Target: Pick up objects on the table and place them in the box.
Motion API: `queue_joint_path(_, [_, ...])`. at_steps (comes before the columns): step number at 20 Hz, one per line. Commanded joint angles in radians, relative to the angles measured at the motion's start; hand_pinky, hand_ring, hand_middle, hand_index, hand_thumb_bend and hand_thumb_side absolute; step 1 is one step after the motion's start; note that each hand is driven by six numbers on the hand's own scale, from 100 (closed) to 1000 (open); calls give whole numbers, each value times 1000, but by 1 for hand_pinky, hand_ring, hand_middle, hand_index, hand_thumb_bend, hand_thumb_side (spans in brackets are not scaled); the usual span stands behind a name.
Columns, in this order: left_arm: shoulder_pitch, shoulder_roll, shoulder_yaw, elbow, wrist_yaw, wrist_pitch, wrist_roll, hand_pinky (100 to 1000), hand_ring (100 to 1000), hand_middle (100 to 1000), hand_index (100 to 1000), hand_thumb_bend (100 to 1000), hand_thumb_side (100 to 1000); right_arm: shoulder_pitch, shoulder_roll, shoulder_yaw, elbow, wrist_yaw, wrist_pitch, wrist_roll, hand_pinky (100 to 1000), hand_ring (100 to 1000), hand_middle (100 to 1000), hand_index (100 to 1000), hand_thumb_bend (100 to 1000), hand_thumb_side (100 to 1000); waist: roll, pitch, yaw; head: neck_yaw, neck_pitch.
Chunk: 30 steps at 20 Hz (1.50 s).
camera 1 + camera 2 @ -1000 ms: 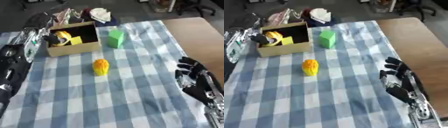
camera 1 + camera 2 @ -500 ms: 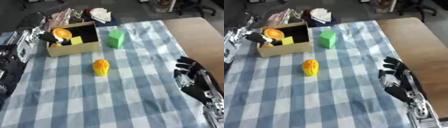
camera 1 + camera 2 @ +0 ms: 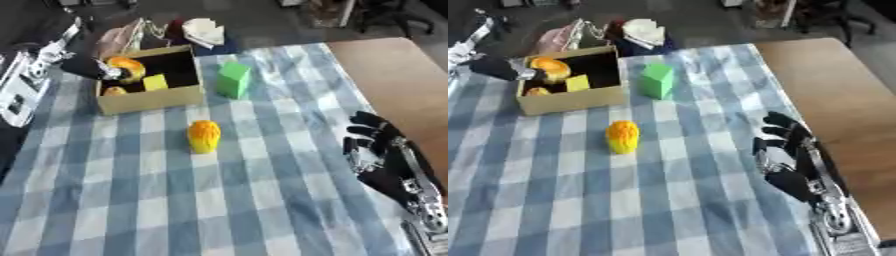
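Releasing an orange bun in the box, left robot hand; right robot hand is held open.

Both views look steeply down from head height onto the checked tablecloth, sharing the box, slightly offset sideways.

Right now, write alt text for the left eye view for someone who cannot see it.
The left robot hand has released an orange round object in the open cardboard box, which already holds a yellow block. On the blue checked tablecloth a green block and a yellow-orange object remain, and the right robot hand is held open at the lower right.
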Motion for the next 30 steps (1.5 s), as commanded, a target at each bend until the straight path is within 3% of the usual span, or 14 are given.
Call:
queue_joint_path(1, [29, 59, 7, -153, 108, 19, 5, 691, 626, 647, 813, 809, 488, -53, -58, -7, -15, 20, 2, 1, 745, 816, 810, 883, 107, 322, -18, -18, 8, -8, -8])
queue_joint_path(2, [53, 64, 12, -192, 143, 30, 13, 688, 624, 643, 812, 786, 492, -76, -75, -5, -14, 27, 3, 4, 746, 817, 810, 884, 149, 254, -20, -19, 15, -10, -7])
queue_joint_path(7, [195, 55, 54, -379, 340, 82, 93, 693, 628, 629, 804, 763, 473, -199, -160, 14, 35, 67, 15, 25, 751, 818, 811, 889, 145, 256, -25, -21, 49, -32, -5])
queue_joint_path(13, [355, 5, 100, -519, 522, 82, 192, 682, 624, 618, 797, 729, 467, -336, -238, 43, 154, 102, 17, 51, 758, 827, 821, 897, 156, 250, -29, -18, 84, -53, -2])
queue_joint_path(22, [487, -94, 127, -591, 592, 81, 208, 674, 615, 610, 796, 727, 476, -532, -327, 92, 359, 199, -19, 143, 783, 856, 861, 923, 251, 310, -36, -20, 144, -70, 23])
queue_joint_path(30, [549, -168, 121, -601, 594, 73, 161, 671, 611, 603, 798, 725, 487, -689, -294, 66, 627, 346, -60, 208, 811, 894, 901, 951, 414, 349, -41, -21, 195, -116, 35])
